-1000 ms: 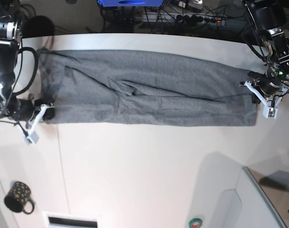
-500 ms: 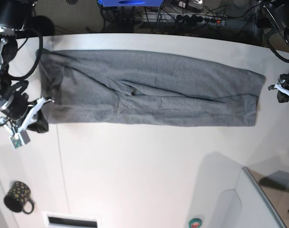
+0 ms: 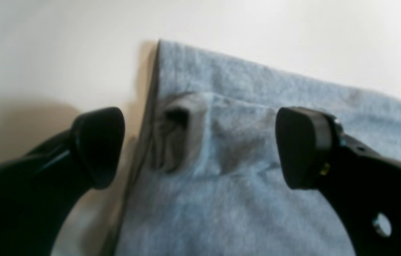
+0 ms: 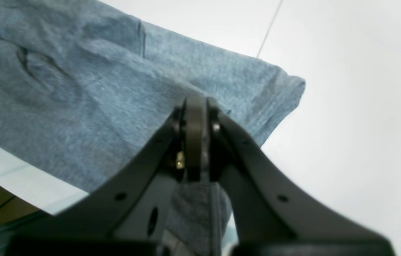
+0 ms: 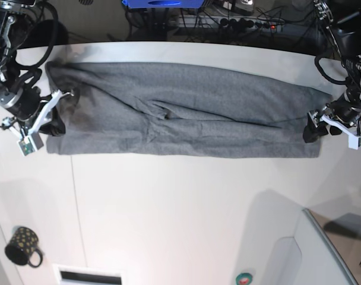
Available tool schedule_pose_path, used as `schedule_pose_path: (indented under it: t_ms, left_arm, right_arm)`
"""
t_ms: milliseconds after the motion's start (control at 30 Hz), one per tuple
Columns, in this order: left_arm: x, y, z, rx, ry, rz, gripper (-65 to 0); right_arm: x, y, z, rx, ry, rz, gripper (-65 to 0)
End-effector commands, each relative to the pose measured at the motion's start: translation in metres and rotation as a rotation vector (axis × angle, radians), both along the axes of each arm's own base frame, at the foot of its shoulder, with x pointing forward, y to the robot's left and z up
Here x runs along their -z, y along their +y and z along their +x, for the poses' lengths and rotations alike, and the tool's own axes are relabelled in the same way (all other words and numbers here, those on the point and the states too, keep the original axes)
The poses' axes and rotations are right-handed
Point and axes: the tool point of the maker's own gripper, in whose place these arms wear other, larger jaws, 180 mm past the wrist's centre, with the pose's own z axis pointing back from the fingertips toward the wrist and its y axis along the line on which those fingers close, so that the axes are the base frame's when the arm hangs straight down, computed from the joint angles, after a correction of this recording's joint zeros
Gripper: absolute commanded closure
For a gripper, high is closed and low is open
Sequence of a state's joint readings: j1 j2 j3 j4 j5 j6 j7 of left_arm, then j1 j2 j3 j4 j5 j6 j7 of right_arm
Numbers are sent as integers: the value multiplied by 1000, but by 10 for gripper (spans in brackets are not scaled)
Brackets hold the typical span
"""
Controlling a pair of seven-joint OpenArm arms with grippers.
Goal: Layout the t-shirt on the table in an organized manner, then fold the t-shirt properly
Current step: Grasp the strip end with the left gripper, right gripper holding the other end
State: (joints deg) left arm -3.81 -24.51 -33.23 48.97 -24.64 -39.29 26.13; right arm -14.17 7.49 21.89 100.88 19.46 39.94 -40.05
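The grey t-shirt [image 5: 186, 113] lies as a long folded band across the back of the white table [image 5: 180, 208]. At its right end my left gripper [image 5: 320, 127] hovers open. In the left wrist view, the left gripper [image 3: 200, 145] straddles the t-shirt [image 3: 243, 199] at its edge, with nothing pinched and a small pucker in the cloth between the fingers [image 3: 303, 145]. At the band's left end my right gripper [image 5: 54, 123] is shut above the fabric. The right wrist view shows the right gripper [image 4: 195, 117] with its fingertips closed and empty and the t-shirt [image 4: 79, 99] lying below them.
A black dotted mug [image 5: 23, 246] stands at the front left. A white slotted piece [image 5: 88, 276] sits on the front edge. A grey bin [image 5: 326, 252] fills the front right corner. Cables and a power strip [image 5: 252, 24] run behind the table's back edge.
My left gripper opened and let go of the shirt's right end, then came back over it. My right gripper, shut and empty, rose off the left end and moved toward the table's back.
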Motion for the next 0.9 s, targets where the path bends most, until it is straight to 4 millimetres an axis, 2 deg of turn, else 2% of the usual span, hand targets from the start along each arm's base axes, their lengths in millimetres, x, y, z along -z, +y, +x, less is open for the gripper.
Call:
schedule_pose_path:
  t_ms: [0, 167, 333, 433, 567, 733, 867]
  left_arm:
    - [-13, 15, 6, -24, -47, 14, -650]
    - [2, 27, -3, -118, -51, -1, -650]
    - [18, 37, -16, -129, 4, 86, -650]
    - [18, 34, -8, -113, 8, 98, -650]
    - [28, 29, -2, -126, 29, 58, -643]
    - [45, 3, -2, -43, 85, 49, -540]
    - [53, -11, -3, -34, 93, 24, -402]
  right_arm:
    - [-11, 0, 6, -4, -46, 11, -26]
    - [-11, 0, 6, -4, -45, 11, -24]
    - [-10, 0, 5, -3, -42, 12, -24]
    - [-10, 0, 5, -3, -40, 12, -24]
    - [-10, 1, 5, -3, -40, 14, -23]
    - [-10, -1, 4, 3, -40, 11, -23]
    - [-9, -1, 1, 4, -38, 13, -23]
